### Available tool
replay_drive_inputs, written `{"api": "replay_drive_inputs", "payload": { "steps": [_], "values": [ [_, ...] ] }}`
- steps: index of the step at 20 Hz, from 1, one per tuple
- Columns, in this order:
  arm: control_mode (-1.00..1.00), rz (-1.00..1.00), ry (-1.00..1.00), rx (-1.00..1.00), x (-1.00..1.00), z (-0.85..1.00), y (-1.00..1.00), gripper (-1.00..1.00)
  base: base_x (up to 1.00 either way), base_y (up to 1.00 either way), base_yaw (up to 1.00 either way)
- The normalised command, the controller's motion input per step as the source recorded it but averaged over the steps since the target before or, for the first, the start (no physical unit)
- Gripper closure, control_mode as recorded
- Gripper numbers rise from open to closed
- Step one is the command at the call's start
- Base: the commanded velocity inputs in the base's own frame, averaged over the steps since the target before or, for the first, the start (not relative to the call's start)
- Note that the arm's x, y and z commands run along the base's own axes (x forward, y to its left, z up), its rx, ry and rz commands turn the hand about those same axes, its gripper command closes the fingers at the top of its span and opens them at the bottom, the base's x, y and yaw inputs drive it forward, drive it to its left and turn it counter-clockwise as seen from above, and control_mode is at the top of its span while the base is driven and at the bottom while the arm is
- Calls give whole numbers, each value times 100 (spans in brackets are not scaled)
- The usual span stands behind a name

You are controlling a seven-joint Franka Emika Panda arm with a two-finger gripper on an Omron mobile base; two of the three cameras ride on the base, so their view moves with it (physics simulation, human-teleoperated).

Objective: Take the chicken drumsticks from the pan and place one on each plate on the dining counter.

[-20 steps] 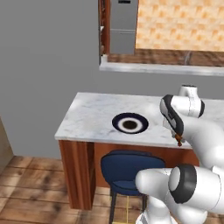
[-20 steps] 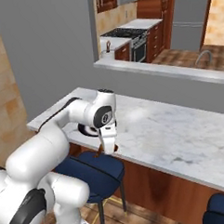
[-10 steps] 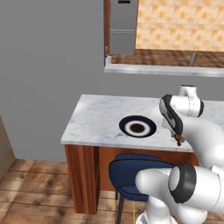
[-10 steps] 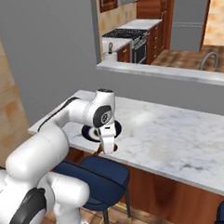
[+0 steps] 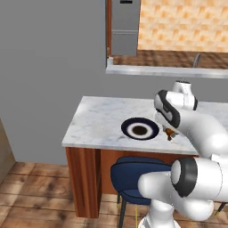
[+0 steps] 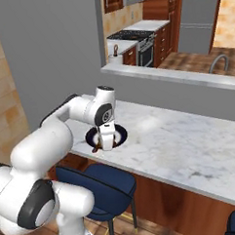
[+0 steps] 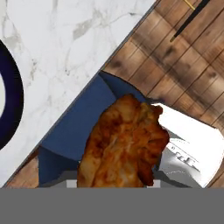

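Observation:
My gripper (image 5: 169, 133) is shut on an orange-brown chicken drumstick (image 7: 124, 144), just past the front edge of the dining counter (image 5: 98, 120). A plate (image 5: 128, 125) with a navy rim, white ring and dark brown centre sits on the marble just left of the gripper. In the right base view the gripper (image 6: 104, 145) hangs in front of the plate (image 6: 121, 135) and covers part of it, with the drumstick (image 6: 96, 149) at its tip. The hand view has the plate's rim (image 7: 13, 100) at the left edge and marble counter (image 7: 65, 43) above. The pan is out of view.
A blue stool (image 5: 133, 173) stands under the counter edge below the gripper, also seen as blue stool (image 7: 74, 131). A raised grey ledge (image 6: 185, 77) runs behind the counter. Marble stretches on to the right (image 6: 189, 145). The floor is wood.
Both base views have shifted, so the base has driven. The gripper, still shut on the drumstick, now hangs closer to the plate.

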Motion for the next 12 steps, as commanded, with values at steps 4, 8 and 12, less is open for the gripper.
{"api": "replay_drive_inputs", "payload": {
  "steps": [4,8,12],
  "values": [
    [-100,-1,4,0,59,57,55,100,0,0,0],
    [-100,0,1,0,60,28,46,100,0,0,0],
    [-100,0,0,0,64,-32,13,100,0,0,0]
  ]
}}
